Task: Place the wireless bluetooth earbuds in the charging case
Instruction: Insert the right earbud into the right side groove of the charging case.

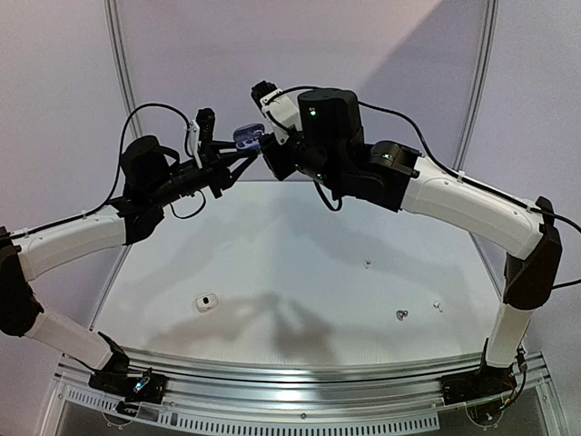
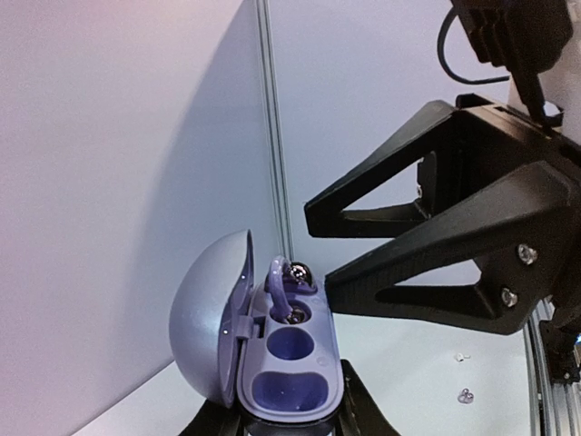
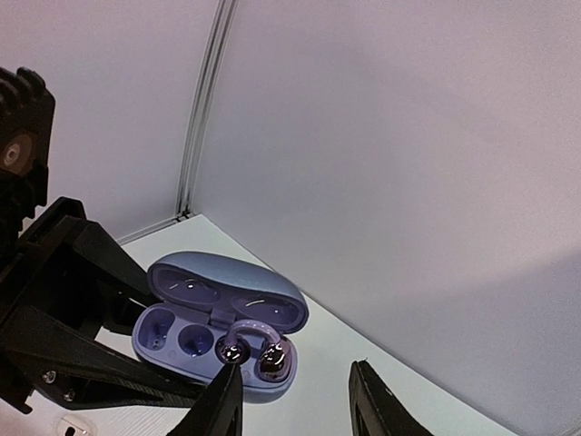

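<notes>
white table; open purple case, base hidden in left hand

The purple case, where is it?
In the top view's upper middle, the purple case is up in the air, held by the left gripper, with the right gripper close beside it.

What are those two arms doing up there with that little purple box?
The left gripper holds an open purple case in the air. One purple earbud rests in its end slot, and the open right gripper hovers beside it. A white case and a few loose earbuds lie on the table.
</notes>
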### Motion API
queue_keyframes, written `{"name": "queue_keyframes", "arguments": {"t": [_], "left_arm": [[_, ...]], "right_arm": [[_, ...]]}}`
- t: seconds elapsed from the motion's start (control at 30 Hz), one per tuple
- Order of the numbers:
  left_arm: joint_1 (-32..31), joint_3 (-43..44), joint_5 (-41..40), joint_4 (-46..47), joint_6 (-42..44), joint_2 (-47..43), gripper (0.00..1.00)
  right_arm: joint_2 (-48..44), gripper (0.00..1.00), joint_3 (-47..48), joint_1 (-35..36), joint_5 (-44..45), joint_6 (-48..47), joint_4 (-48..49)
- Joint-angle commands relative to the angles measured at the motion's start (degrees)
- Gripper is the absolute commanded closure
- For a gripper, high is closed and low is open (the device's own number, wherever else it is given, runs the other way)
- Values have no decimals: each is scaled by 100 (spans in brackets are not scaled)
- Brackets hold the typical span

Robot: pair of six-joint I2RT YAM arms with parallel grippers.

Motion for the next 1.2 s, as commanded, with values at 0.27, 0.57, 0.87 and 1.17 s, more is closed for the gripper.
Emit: {"name": "queue_keyframes", "arguments": {"t": [0.27, 0.57, 0.87, 1.17], "left_arm": [[22, -78, 995, 83, 608, -118, 100], [23, -56, 1445, -38, 17, -138, 100], [22, -48, 1747, -122, 31, -135, 100], [30, -46, 1726, 2, -16, -131, 100]], "right_arm": [[-1039, 70, -479, -414, -2073, 1418, -456], [-996, 88, -558, -410, -2687, 1328, -694], [-998, 80, -573, -411, -2697, 1226, -724], [-841, 80, -576, -415, -2487, 1212, -960]]}}
